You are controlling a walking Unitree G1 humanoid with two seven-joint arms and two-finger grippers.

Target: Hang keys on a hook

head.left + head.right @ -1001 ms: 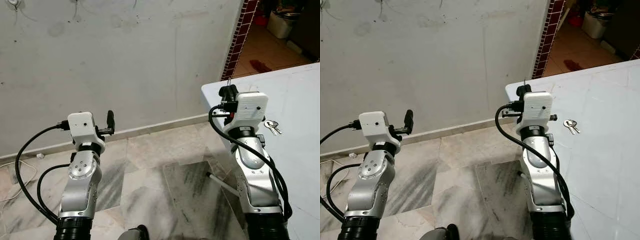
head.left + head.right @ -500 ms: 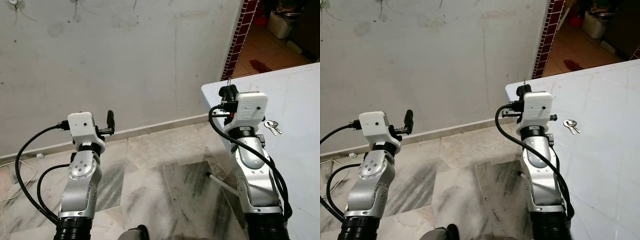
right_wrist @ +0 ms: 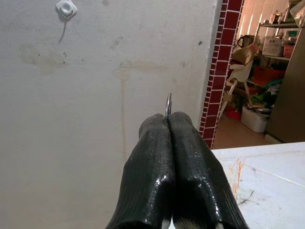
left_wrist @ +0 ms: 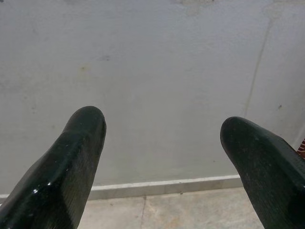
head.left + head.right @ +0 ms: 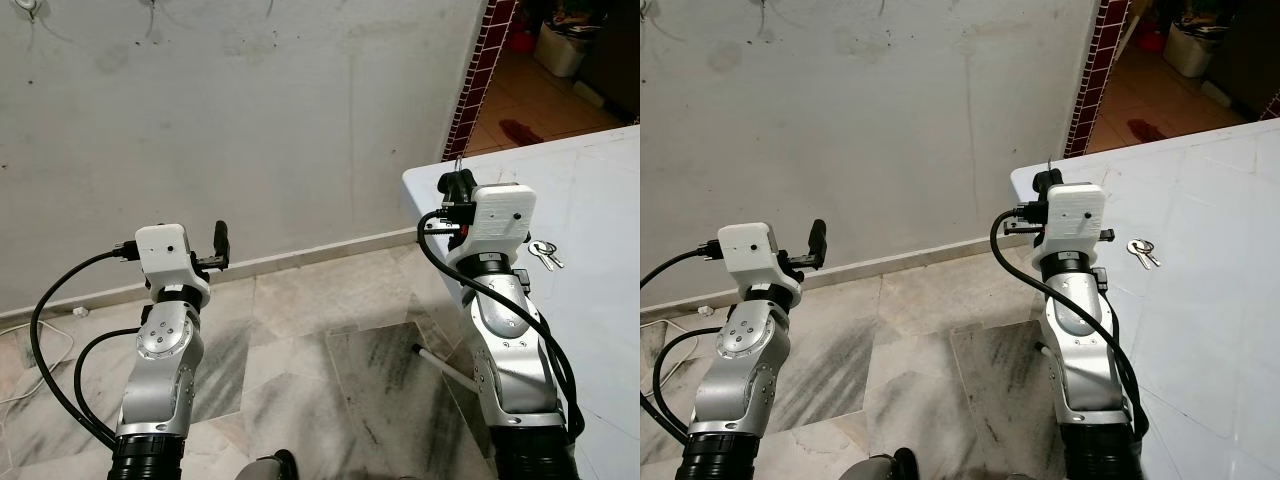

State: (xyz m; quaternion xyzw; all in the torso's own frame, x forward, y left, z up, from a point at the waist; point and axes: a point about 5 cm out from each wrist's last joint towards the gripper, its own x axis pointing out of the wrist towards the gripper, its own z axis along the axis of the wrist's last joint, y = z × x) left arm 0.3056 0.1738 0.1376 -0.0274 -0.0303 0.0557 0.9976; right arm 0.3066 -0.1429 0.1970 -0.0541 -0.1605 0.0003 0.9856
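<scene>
A small bunch of keys [image 5: 545, 253] lies on the white table [image 5: 600, 190], just right of my right wrist. My right gripper [image 3: 167, 119] is raised over the table's far-left corner, its fingers pressed together on a thin metal ring [image 3: 168, 102] that pokes out past the tips; whether keys hang from the ring is hidden. A white hook [image 3: 66, 7] is stuck high on the grey wall, up and to the left of that gripper. My left gripper [image 4: 162, 143] is held up over the floor, open and empty, facing the wall.
The grey wall [image 5: 250, 120] stands close ahead, with a skirting strip above the marble floor [image 5: 320, 340]. A red brick pillar [image 5: 480, 60] marks a doorway at the right, with a cluttered room behind it. A white cable [image 5: 30, 350] lies on the floor at the left.
</scene>
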